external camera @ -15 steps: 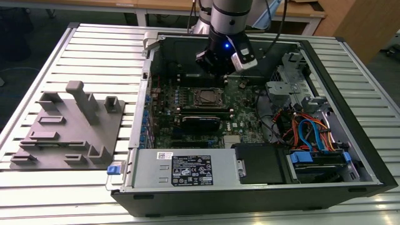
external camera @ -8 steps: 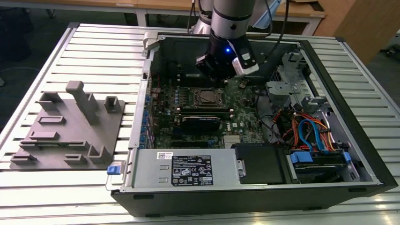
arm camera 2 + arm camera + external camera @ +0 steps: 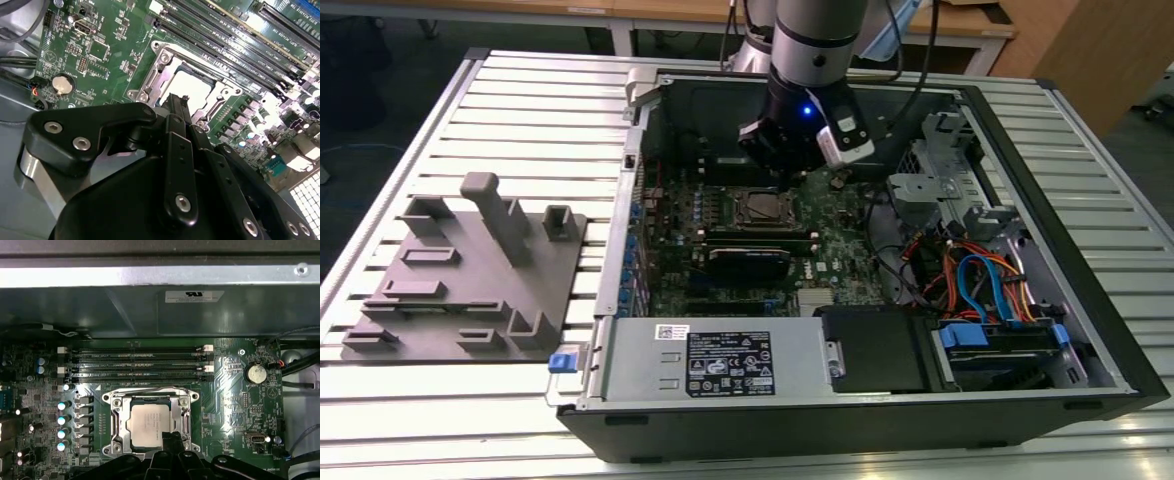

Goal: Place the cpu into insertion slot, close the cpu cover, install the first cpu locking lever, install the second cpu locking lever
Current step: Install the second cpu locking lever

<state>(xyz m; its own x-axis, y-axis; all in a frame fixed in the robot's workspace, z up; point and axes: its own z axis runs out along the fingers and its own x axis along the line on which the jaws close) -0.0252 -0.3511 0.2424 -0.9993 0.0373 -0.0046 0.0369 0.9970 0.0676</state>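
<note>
The cpu (image 3: 150, 424) lies flat in the insertion slot (image 3: 114, 439) on the green motherboard, silver top showing. The cpu cover (image 3: 118, 412) is folded down around it, its window framing the chip. In the second wrist view the cpu (image 3: 194, 86) and cpu cover (image 3: 161, 70) lie just beyond the fingertips. My gripper (image 3: 172, 438) hangs over one edge of the slot with its black fingers together and nothing between them. In the exterior view my gripper (image 3: 790, 168) is inside the open computer case, just above the insertion slot (image 3: 755, 208).
Memory slots (image 3: 135, 362) run beside the socket, with a row of capacitors (image 3: 62, 425) on another side. A coin cell (image 3: 256, 373) and cables (image 3: 974, 280) lie nearby. The grey power supply (image 3: 707, 360) fills the case's front left. A grey fixture plate (image 3: 467, 280) sits at the exterior view's left.
</note>
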